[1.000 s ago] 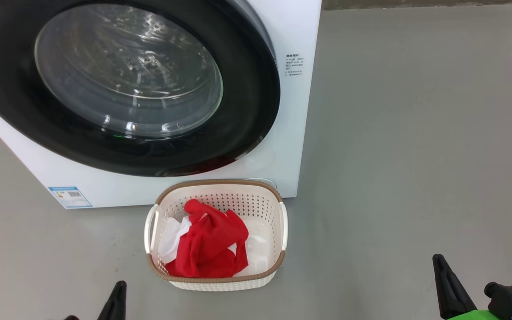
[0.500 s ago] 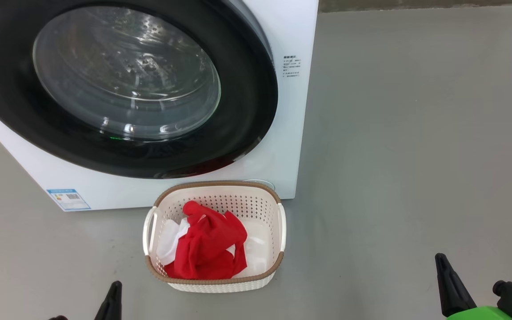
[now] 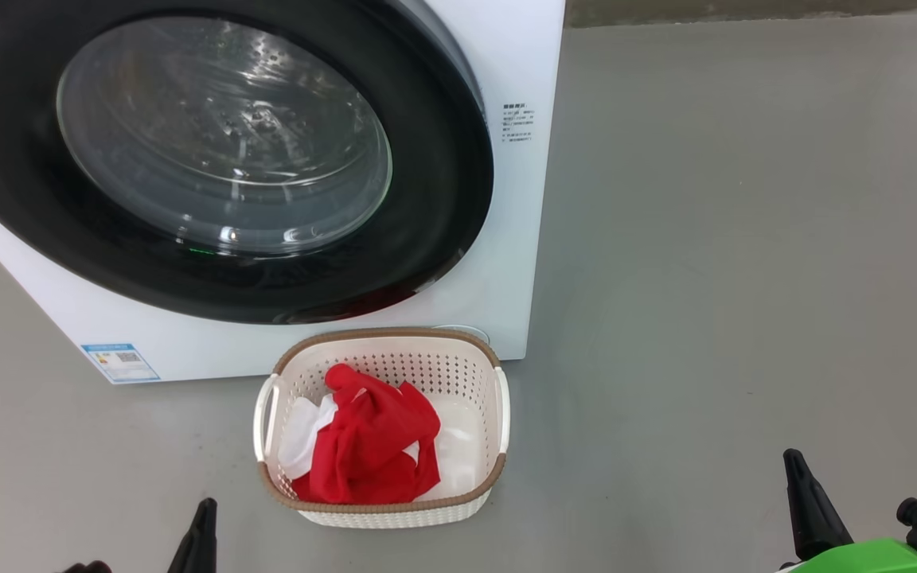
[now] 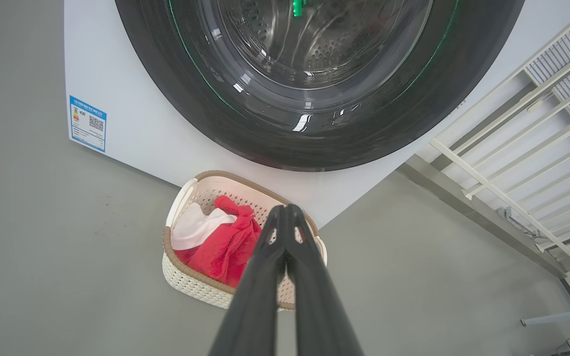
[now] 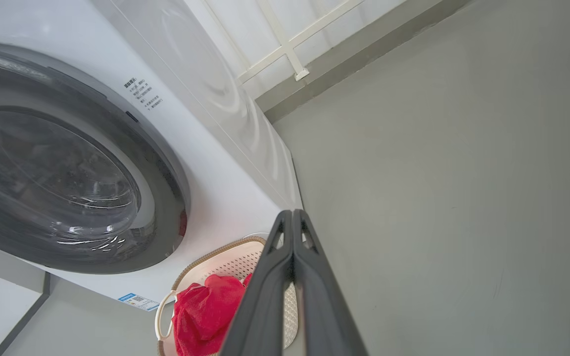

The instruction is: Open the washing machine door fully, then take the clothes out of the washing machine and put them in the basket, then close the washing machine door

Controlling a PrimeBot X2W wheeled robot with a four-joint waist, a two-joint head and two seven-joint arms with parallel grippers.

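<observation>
grey floor (image 3: 745, 239) before the washing machine (image 3: 522, 239)
the basket (image 3: 383, 516) is set on it; a white railing (image 4: 488, 187) is seen beyond; left gripper (image 4: 285, 210) and right gripper (image 5: 292, 215) are pressed together.

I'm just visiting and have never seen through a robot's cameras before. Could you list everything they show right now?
Washing machine: one, white, behind the basket.
Door: one, black rim with clear glass, on the machine's front, looks shut.
Basket: one, cream with brown rim, on the floor before the machine.
Clothes: one heap, red with white, inside the basket.
Label: one, blue, machine's lower corner.
Floor: grey, all around.
Railing: one, white, beside the machine.
Left claw: one, dark, shut.
Right claw: one, dark, shut.
</observation>
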